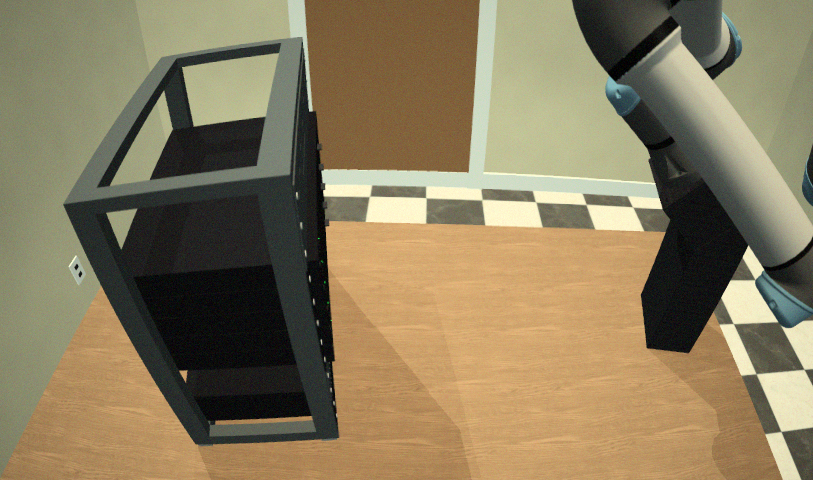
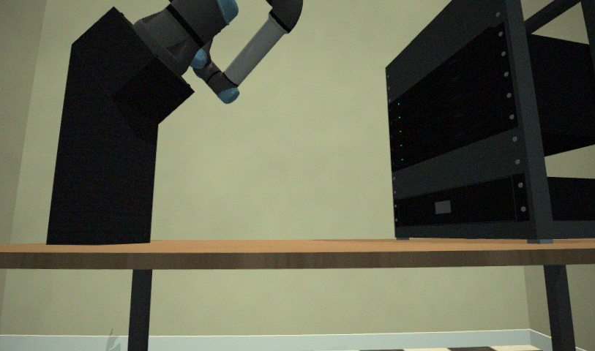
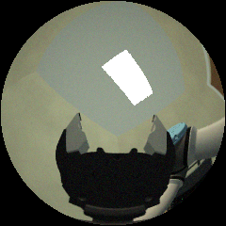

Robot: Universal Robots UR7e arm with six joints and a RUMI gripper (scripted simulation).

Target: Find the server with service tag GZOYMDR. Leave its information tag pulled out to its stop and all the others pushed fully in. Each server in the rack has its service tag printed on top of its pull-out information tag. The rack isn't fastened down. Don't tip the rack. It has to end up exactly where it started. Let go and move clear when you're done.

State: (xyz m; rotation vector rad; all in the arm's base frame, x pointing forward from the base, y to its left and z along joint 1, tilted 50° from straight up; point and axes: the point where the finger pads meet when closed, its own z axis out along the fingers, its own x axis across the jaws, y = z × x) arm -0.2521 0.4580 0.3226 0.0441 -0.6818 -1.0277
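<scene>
Grey rack [image 1: 223, 184] [image 2: 528, 130]: upright on the tabletop [image 1: 398, 356] [image 2: 291, 246]
Service tags: none readable
Pale label [image 2: 443, 207]: writing illegible
Tool [image 3: 117, 114]: fingers spread wide

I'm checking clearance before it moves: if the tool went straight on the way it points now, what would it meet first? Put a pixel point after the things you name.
Probably the ceiling [image 3: 71, 52], near the bright panel [image 3: 127, 77]; nothing shows nearer between the open fingers, though depth is hard to judge.
</scene>
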